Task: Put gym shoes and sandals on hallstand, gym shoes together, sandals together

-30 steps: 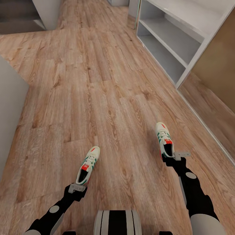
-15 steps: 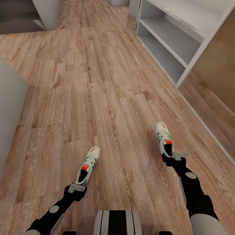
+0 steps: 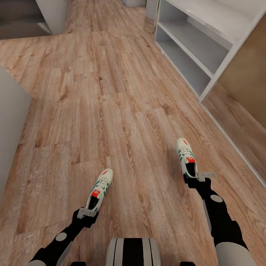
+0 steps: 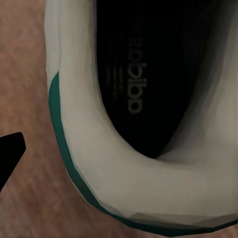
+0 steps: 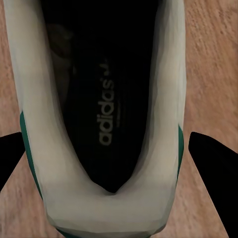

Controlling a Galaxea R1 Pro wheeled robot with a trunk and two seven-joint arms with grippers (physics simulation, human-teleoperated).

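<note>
Each gripper carries a white gym shoe by the heel, low over the corridor floor [image 3: 122,111]. My left gripper [image 3: 88,212] is shut on the left shoe [image 3: 99,188] [image 4: 99,163]. That shoe sits skewed, with one finger [image 4: 9,153] beside it and the other hidden. My right gripper [image 3: 195,176] is shut on the right shoe [image 3: 185,157] [image 5: 114,213], its fingers [image 5: 215,168] on either side of the heel. A light-grey unit with two open shelves [image 3: 207,48] stands ahead on the right. Its upper part is cut off, so I cannot tell whether it is the hallstand. The sandals are out of view.
A grey wall block [image 3: 11,122] juts in from the left, and another grey unit [image 3: 51,14] stands far left. A brown panel [image 3: 244,74] lies on the near side of the shelf unit. Wide plank floor runs ahead between them. My own base [image 3: 133,251] shows at the bottom.
The whole view has crept slightly, the floor sliding down the picture. The left shoe now sits a little lower, closer to its gripper. The right shoe and both arms look unchanged.
</note>
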